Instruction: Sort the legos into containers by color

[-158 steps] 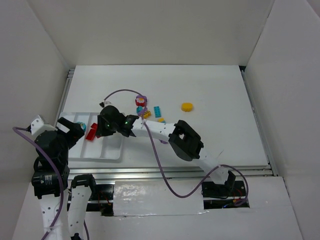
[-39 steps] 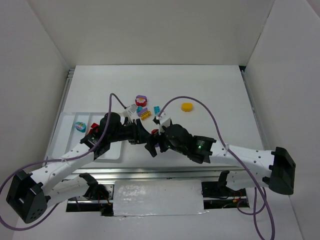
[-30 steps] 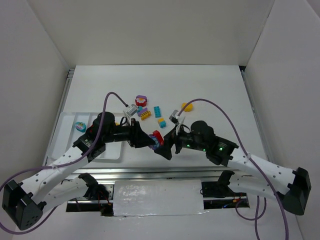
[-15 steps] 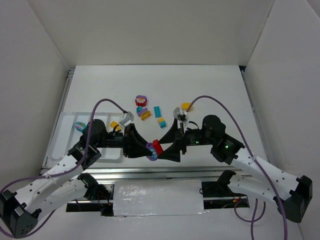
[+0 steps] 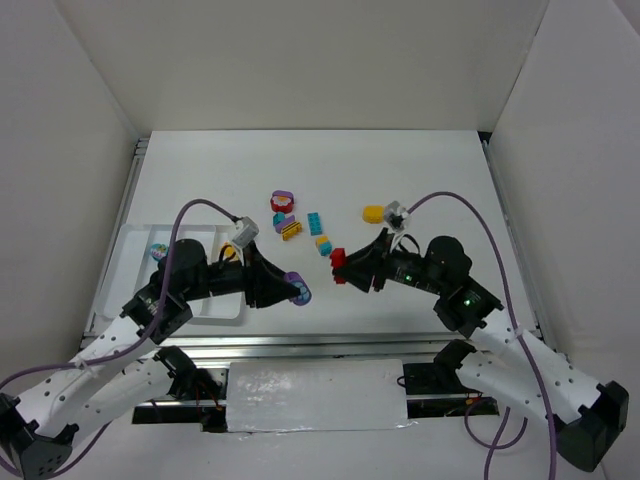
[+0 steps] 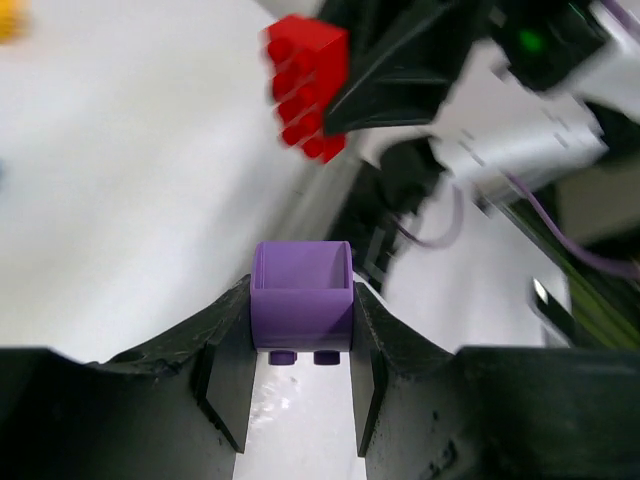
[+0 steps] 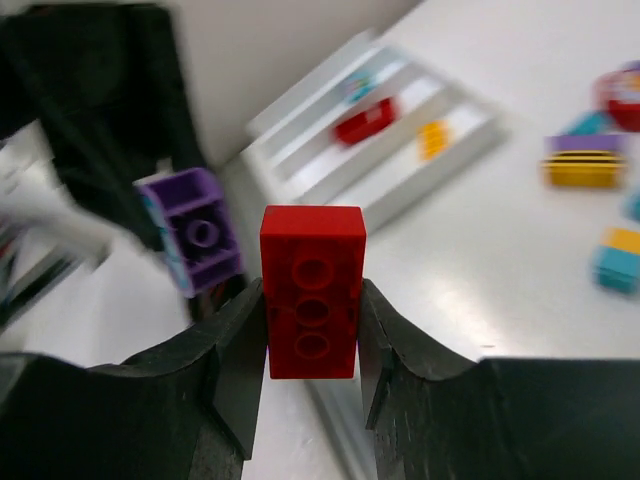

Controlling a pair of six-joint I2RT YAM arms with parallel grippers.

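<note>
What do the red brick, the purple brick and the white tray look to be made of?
The red brick: moulded hard plastic, smooth and slightly glossy, with uniform colour and crisp round details. The purple brick: likely the same plastic, smooth, sharp-edged and hollow. The white tray: probably thin plastic with moulded dividers; it is blurred, so the finish is unclear.

Only a narrow gap is separating the purple brick [image 5: 300,293] in the left gripper [image 5: 288,288] from the red brick [image 5: 340,266] in the right gripper [image 5: 350,268], above the near middle of the table [image 5: 400,160]. The left arm [image 5: 190,275] is stretching over the tray [image 5: 140,235], covering most of it from above. A cluster of bricks [image 5: 291,229] is crowding the middle just beyond that gap, and a yellow round brick [image 5: 374,213] is sitting close to the right arm [image 5: 440,270] on its far side. Bare surface is lying open along the far edge and far right
</note>
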